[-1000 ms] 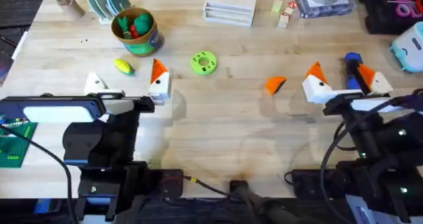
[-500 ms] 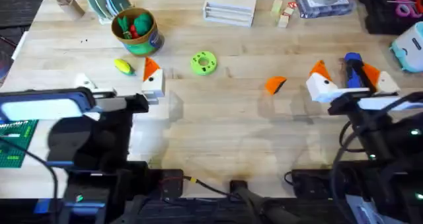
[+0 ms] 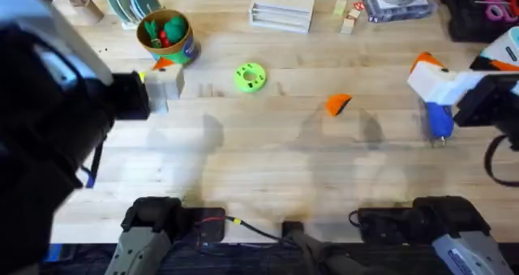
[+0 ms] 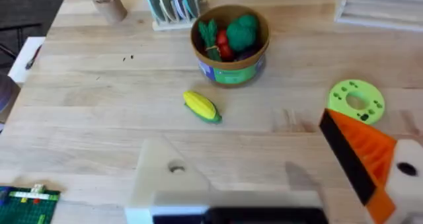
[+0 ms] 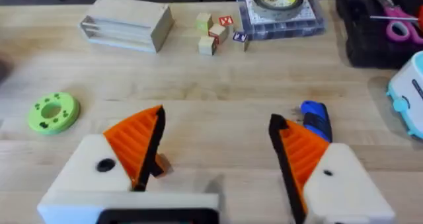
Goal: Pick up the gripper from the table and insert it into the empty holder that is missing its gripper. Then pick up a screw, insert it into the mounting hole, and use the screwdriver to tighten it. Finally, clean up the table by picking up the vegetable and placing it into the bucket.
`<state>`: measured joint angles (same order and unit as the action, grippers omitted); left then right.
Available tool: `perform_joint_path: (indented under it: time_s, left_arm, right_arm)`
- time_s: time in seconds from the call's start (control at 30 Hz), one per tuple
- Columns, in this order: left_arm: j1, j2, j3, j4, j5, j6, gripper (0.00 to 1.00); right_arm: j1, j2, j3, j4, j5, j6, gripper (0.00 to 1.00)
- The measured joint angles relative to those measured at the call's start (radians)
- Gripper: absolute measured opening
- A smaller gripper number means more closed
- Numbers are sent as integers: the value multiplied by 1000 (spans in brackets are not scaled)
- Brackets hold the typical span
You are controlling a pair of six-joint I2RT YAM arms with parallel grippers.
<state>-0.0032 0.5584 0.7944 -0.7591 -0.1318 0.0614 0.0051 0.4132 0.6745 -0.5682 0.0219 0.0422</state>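
- We're at the opening step: the loose orange fingertip point(image 3: 338, 104) lies alone on the bare worktop point(image 3: 268, 161), mid-board, untouched and well apart from both arms.
- Our right gripper point(image 5: 218, 151) hangs released, both ribbed orange tips fitted, nothing between them; the blue screwdriver point(image 5: 316, 118) lies on the worktop just beyond its right-hand tip.
- Our left gripper point(image 4: 277, 164) is spread too and holds nothing; one side carries its orange tip, the other is the bare white holder point(image 4: 168, 178) with its screw hole showing.
- To do this well, we judge the right arm the better picker: it is nearer and has a full pair of pads.
- We'd come down square over the wedge and pinch its flat flanks, not the sloped face, or it may squirt out.
- Keep the holder steady and facing the incoming part.
- The corn-like vegetable point(image 4: 201, 107) sits just beside the bucket point(image 4: 230, 42); that waits for last.
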Motion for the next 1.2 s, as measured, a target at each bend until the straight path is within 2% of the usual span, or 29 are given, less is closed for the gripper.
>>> perform_joint_path:
  time_s: [0.13, 0.33, 0.4, 0.47, 0.6, 0.73, 0.97, 1.2]
  left_arm:
    - [0, 133, 68, 37, 0, 14, 993]
    - [0, 264, 76, 37, -2, 11, 993]
    - [6, 300, 76, 37, -11, -31, 991]
    - [34, 341, 76, 38, -17, -94, 990]
    - [139, 472, 76, 69, -18, -230, 993]
    - [205, 618, 76, 136, -3, -301, 993]
    - [222, 784, 76, 192, 9, -337, 993]
    - [222, 854, 76, 225, 13, -347, 993]
  right_arm:
    - [0, 99, 77, -19, -11, 3, 992]
    - [0, 150, 86, -23, -68, 3, 990]
    - [0, 149, 86, -23, -77, 3, 992]
    - [0, 150, 86, -23, -83, 3, 992]
    - [0, 150, 86, -20, -91, 3, 992]
    - [0, 150, 86, -16, -92, 3, 992]
    - [0, 149, 86, -16, -92, 3, 992]
    - [0, 149, 86, -17, -92, 3, 992]
